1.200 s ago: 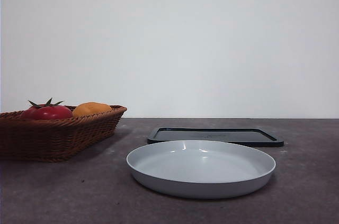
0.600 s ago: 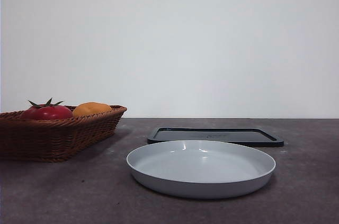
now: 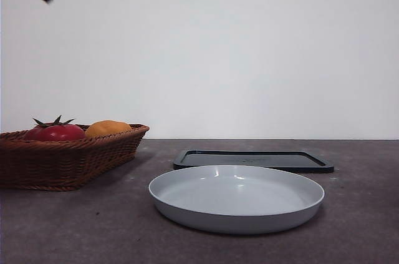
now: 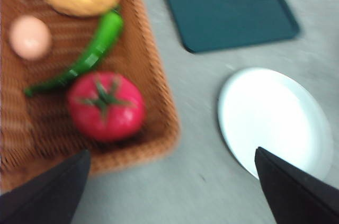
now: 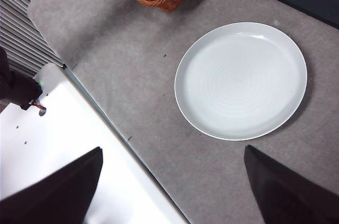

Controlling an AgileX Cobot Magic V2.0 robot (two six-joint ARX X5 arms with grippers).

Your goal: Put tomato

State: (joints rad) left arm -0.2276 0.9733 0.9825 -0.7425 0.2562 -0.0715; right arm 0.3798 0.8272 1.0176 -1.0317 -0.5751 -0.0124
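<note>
Wicker basket (image 3: 68, 158) sits at the left side of the table (image 3: 93, 226), seen low across the surface in the front view. Tomato (image 3: 56, 132) is inside it, red with a green spiky stem, resting on the basket floor near one rim per the left wrist view (image 4: 106, 106). Same basket holds an orange-yellow fruit (image 3: 107, 128), a long green pepper (image 4: 90, 57) lying between that fruit and the tomato, and a pale pink fruit (image 4: 29, 37) off to one side; pepper and pink fruit are hidden by the rim in the front view.

Left gripper (image 4: 172, 187) hangs high above the basket edge and table, jaws spread wide, nothing between them, not touching the tomato. In the front view it shows only as a black tip at the top left corner.

Grey plate (image 3: 237, 198) is centre-right on the table, well apart from the basket. Dark flat tray (image 3: 252, 160) lies just behind the plate.

Right gripper (image 5: 172, 187) is high over the table edge near the plate, jaws wide, holding nothing; black tip at top right in the front view
</note>
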